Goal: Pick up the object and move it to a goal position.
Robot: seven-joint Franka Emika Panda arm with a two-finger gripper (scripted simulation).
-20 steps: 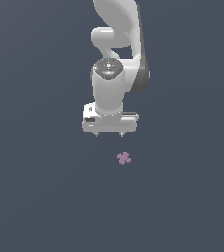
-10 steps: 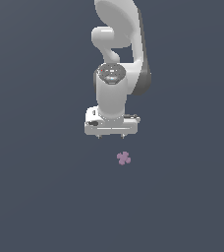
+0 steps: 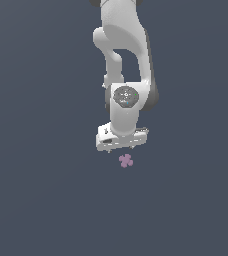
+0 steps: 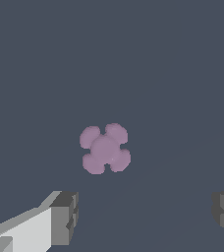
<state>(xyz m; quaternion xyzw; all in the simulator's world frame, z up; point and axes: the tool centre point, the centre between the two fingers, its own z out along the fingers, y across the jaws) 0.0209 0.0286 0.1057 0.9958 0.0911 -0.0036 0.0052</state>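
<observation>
The object is a tiny pale purple-pink lump of several rounded lobes, like a small flower, lying on the dark grey floor. In the wrist view it lies apart from the two fingertips, beyond the gap between them. My gripper hangs from the white arm just behind and above the object, not touching it. It is open and empty: the two grey fingertips stand wide apart in the wrist view.
The dark grey floor stretches flat on all sides. The white arm rises from the gripper to the exterior view's top edge.
The gripper has come down and slightly toward the exterior view's right, closer to the object. The object has not moved.
</observation>
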